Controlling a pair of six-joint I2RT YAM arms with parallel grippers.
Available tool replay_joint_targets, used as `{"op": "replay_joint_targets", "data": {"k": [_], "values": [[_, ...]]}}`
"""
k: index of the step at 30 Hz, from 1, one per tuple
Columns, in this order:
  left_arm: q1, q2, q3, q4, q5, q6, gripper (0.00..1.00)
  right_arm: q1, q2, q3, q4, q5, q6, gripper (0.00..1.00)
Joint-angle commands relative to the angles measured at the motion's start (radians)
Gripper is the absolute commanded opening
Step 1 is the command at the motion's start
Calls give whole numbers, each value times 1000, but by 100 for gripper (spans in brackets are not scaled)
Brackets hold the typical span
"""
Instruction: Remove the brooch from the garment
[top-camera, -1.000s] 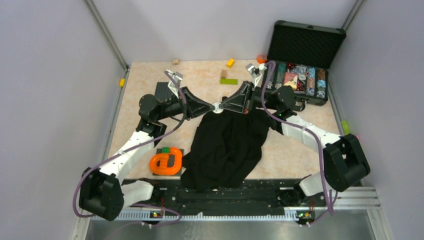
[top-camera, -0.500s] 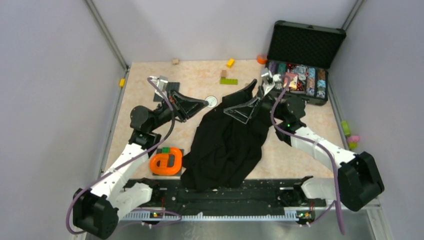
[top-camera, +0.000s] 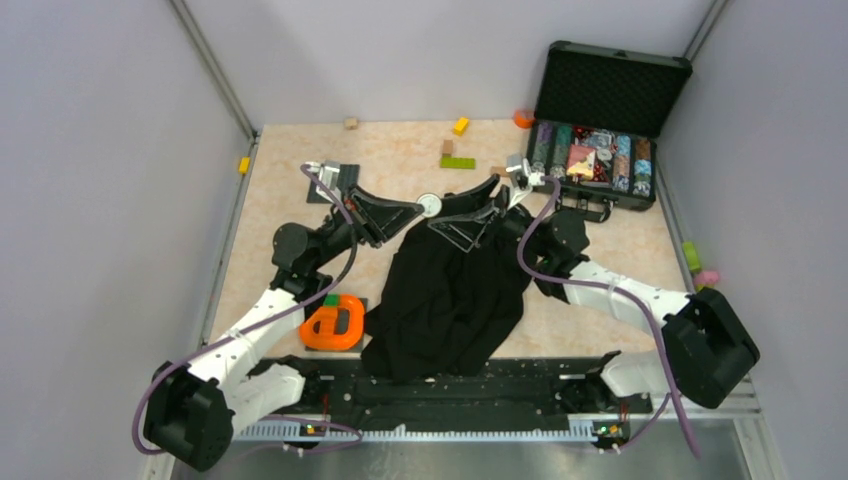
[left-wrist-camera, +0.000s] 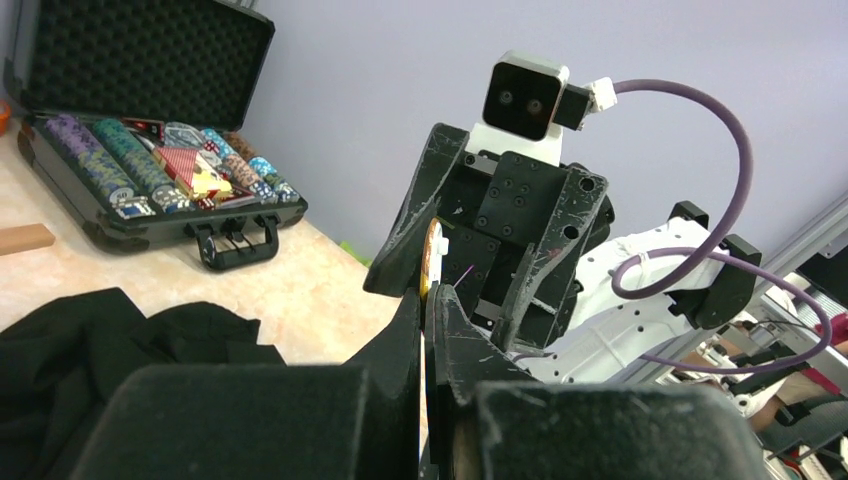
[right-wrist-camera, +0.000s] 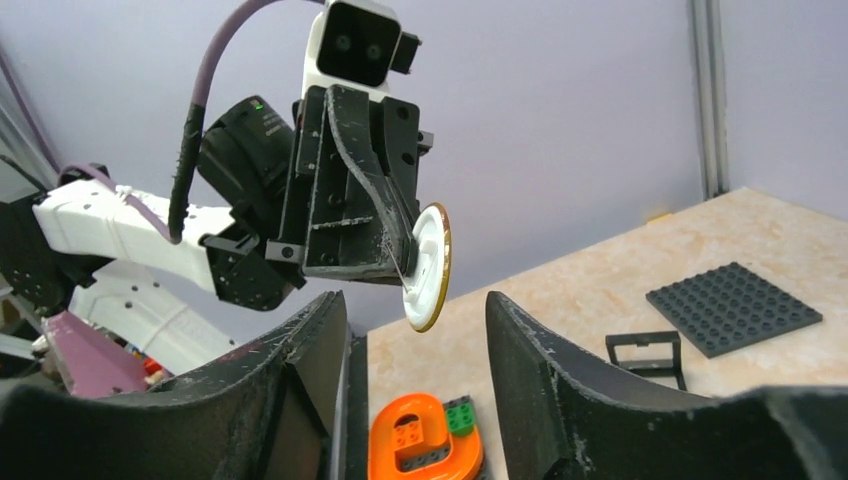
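Brooch (right-wrist-camera: 428, 265): small round disc, white face, gold-coloured rim. It is held off the surface, standing on edge, pinched at one side in the jaws of the left gripper (top-camera: 420, 206). From above it sits just past the far edge of the garment (top-camera: 450, 290); contact with the cloth cannot be told. Garment: black, crumpled, spread on the surface from near edge to middle.

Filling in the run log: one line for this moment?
left gripper: shut on brooch | brooch: off the garment, in air | right gripper: open, empty | garment: crumpled on table
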Motion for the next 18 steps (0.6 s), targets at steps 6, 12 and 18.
{"op": "replay_joint_targets", "data": {"k": [6,12,18], "values": [[-5,-1,-13,62,-17,-2,0,5,20,3,119,34,-20,45],[-5,7,-15,62,-19,9,0,5,36,20,113,31,-22,44],[-5,20,-10,61,-27,26,0,6,48,41,102,47,-24,44]]}}
